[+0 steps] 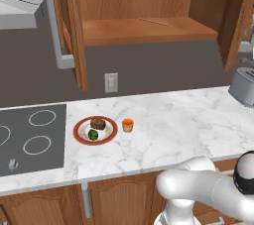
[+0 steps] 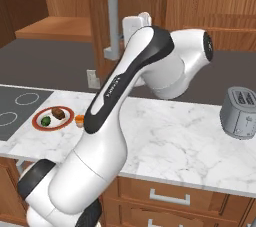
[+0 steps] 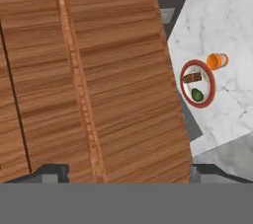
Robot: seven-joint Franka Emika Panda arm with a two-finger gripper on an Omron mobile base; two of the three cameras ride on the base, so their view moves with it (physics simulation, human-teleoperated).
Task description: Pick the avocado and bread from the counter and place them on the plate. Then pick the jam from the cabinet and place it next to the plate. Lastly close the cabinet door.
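The claw [image 3: 128, 171] is open wide by the cabinet door [image 3: 99, 70]. Avocado [image 1: 93, 134] and bread [image 1: 97, 124] sit on the plate [image 1: 81, 133]; jam [image 1: 127, 125] stands just beside the plate.

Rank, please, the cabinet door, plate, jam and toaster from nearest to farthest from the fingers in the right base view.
1. Cabinet door: directly ahead of the fingers.
2. Plate and jam: below on the counter, side by side, too close to call.
3. Toaster: far right along the counter.
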